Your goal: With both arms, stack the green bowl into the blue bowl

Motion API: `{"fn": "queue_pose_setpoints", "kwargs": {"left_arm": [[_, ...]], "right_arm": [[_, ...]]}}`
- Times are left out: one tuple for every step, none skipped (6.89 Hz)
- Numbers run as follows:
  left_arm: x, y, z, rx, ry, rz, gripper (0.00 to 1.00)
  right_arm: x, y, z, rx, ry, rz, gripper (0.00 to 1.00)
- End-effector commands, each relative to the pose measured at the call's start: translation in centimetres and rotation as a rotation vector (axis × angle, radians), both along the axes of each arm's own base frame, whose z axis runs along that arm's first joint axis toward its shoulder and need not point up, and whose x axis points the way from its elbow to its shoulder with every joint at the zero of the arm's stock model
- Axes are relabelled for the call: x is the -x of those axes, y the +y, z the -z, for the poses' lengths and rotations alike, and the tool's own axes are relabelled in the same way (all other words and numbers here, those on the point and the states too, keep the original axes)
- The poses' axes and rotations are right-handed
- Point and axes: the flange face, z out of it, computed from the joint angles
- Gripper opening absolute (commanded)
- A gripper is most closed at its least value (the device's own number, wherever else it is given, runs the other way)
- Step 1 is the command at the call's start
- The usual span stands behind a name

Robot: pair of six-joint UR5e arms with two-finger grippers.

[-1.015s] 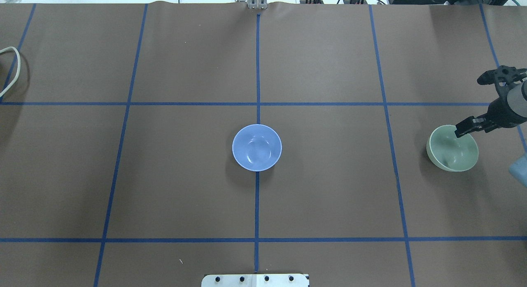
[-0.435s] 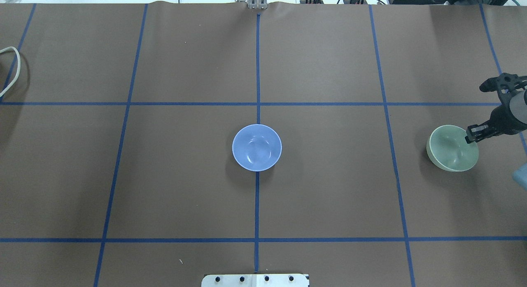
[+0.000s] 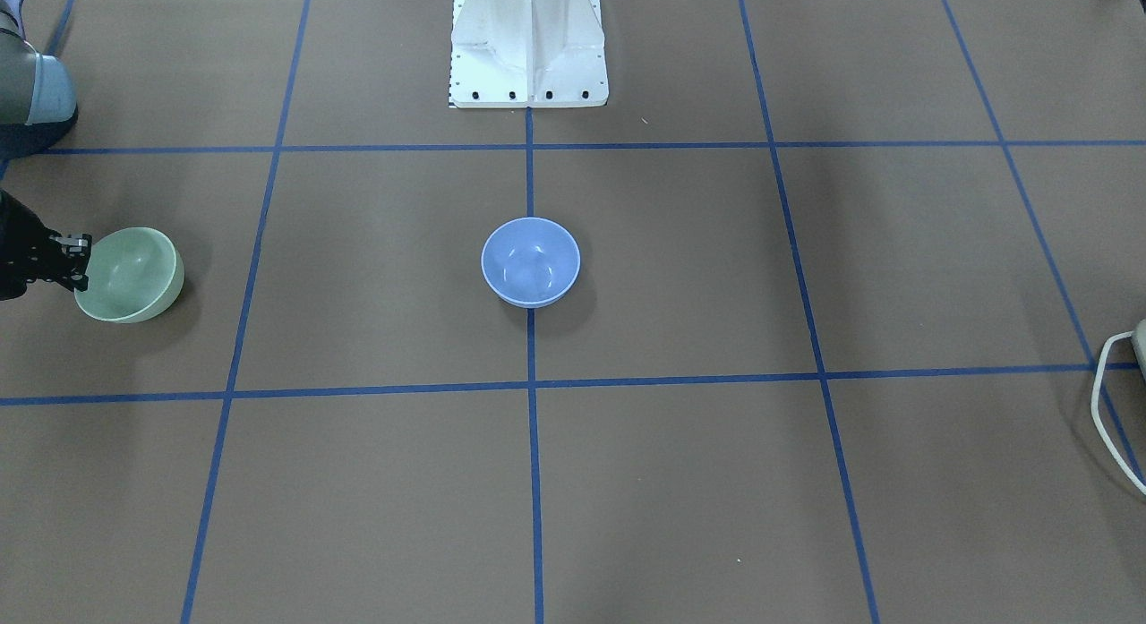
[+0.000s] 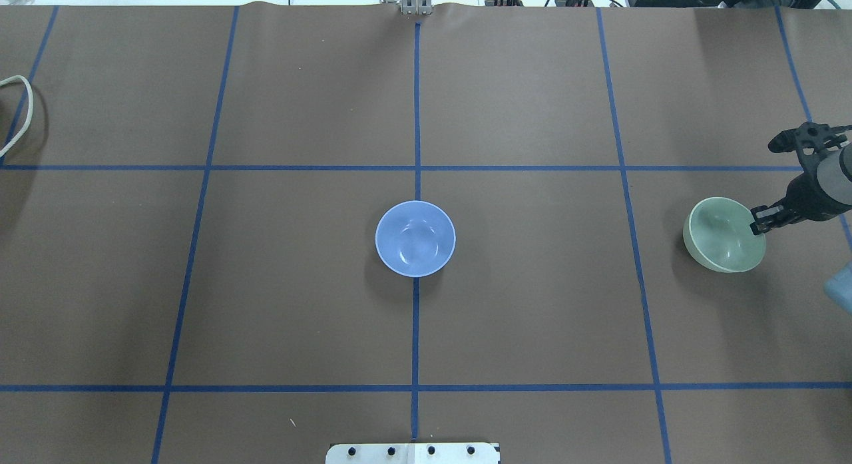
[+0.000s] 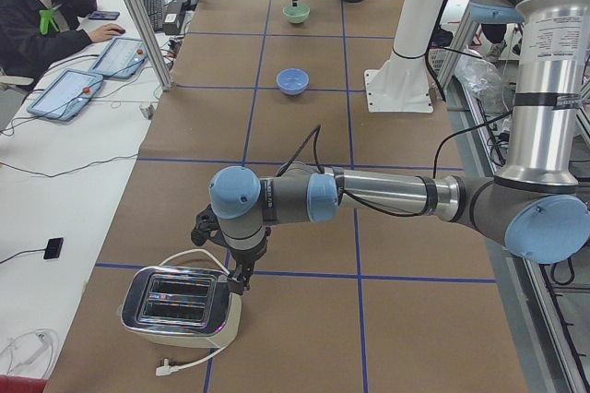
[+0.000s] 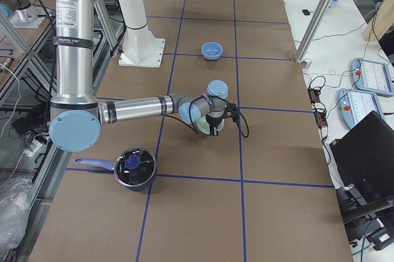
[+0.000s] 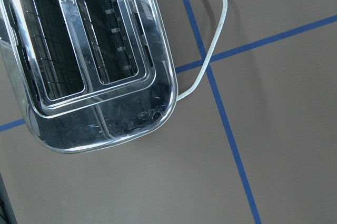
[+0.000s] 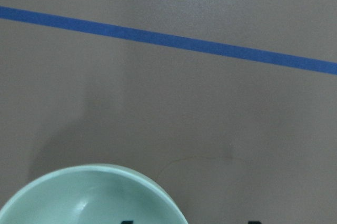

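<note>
Overhead exterior shows the right claw (image 4: pixel 759 222) clamped on the green bowl's (image 4: pixel 720 241) rim near the desk's (image 4: pixel 532 317) right edge, well apart from the empty blue bowl (image 4: pixel 415 239) at centre. The grasp looks made; carrying and stacking are left. The left claw (image 5: pixel 241 273) hangs above a toaster (image 5: pixel 180 305), and I cannot tell whether it is open or closed.

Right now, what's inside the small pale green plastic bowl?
The green bowl holds only one black finger of the right gripper, just inside its rim; the wall under that finger is hidden.
</note>
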Motion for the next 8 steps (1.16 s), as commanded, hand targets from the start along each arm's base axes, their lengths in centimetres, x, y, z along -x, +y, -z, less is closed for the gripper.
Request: {"fn": "queue_pose_setpoints", "kwargs": {"left_arm": [[0.0, 0.3, -0.5, 0.018, 0.004, 0.001, 0.99], [-0.1, 0.3, -1.5, 0.041, 0.009, 0.003, 0.99], [-0.5, 0.1, -1.3, 0.116, 0.066, 0.097, 0.99], [-0.6, -0.1, -0.3, 0.166, 0.089, 0.170, 0.99], [-0.6, -0.2, 0.1, 0.156, 0.089, 0.174, 0.99], [-0.6, -0.3, 0.2, 0.155, 0.089, 0.177, 0.99], [-0.6, -0.3, 0.3, 0.152, 0.089, 0.177, 0.99], [-0.7, -0.2, 0.1, 0.155, 0.090, 0.175, 0.99]], "right_arm": [[0.2, 0.1, 2.9, -0.013, -0.056, 0.015, 0.00], [-0.5, -0.3, 4.0, -0.003, -0.102, 0.016, 0.00], [-1.0, -1.5, 5.7, 0.002, -0.148, -0.002, 0.00], [-0.6, -3.2, 9.0, 0.027, -0.204, -0.043, 0.00], [0.3, -5.2, 13.5, 0.063, -0.257, -0.099, 0.00], [1.8, -6.3, 19.6, 0.099, -0.291, -0.147, 0.00], [5.1, -6.3, 26.4, 0.151, -0.318, -0.175, 0.00], [9.1, -5.8, 31.8, 0.196, -0.340, -0.210, 0.00]]}}
